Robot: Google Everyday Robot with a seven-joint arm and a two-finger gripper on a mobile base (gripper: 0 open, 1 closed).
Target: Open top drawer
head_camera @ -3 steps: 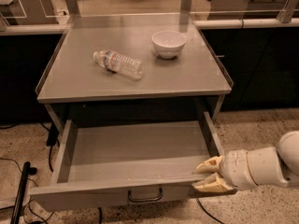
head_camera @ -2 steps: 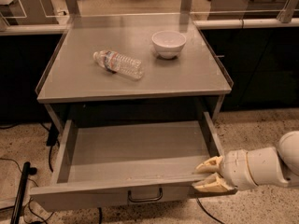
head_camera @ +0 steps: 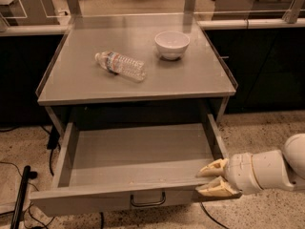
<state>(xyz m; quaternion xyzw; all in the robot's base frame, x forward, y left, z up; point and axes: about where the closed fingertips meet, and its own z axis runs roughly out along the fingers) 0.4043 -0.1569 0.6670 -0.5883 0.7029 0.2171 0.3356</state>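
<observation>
We see the desk [head_camera: 86, 87] first. The top drawer [head_camera: 138, 151] juts well out beneath its front edge, with its shallow tray bare and most of its floor showing. By our judgement the drawer is nearly fully open and only a short pull remains, if any.

The gripper [head_camera: 210, 178] sits low, below and forward of the desk's front right corner, at the right end of the drawer's front rim. We cannot tell whether it is clamped on that rim or released.

On the desk, a plastic bottle [head_camera: 121, 66] lies on its side near the middle, and a white bowl [head_camera: 171, 44] stands toward the back right corner.

The small loop handle [head_camera: 147, 200] is at the centre of the drawer front, apart from the gripper.

If a pull comes from one end, we should draw straight out, square to the front edge and slowly, so the drawer does not skew and bind on its runners.
</observation>
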